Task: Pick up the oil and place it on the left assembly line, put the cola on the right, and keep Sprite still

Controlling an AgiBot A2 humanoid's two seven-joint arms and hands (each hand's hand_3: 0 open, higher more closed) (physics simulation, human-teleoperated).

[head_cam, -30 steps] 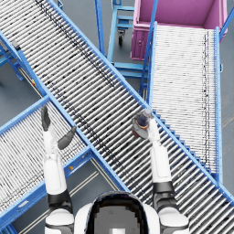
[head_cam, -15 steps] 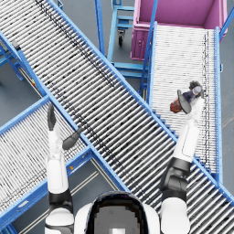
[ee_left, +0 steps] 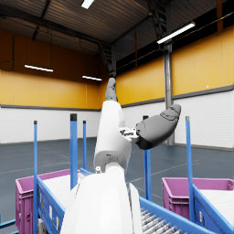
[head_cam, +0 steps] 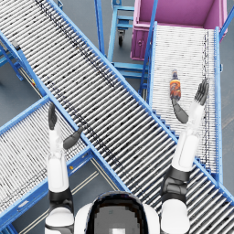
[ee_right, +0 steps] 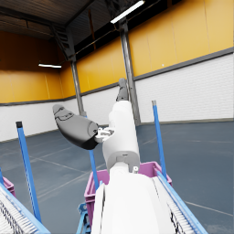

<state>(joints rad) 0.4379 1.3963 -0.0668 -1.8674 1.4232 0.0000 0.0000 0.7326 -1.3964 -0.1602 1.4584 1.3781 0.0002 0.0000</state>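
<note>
Cola bottle (head_cam: 175, 87), so judged by its dark body, rests on the right conveyor (head_cam: 206, 68), just beside the right hand (head_cam: 194, 107). That hand is spread and holds nothing, so this delivery seems done. The left hand (head_cam: 57, 132) is likewise spread and empty above the left conveyor (head_cam: 23, 151). The label cannot be read, and oil and Sprite are not seen in any view.

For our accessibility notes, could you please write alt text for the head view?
A cola bottle rests on the right assembly line, beside the robot's right hand, whose fingers are spread and hold nothing. The left hand hovers open by the left assembly line; a pink bin stands at the right line's far end.
</note>
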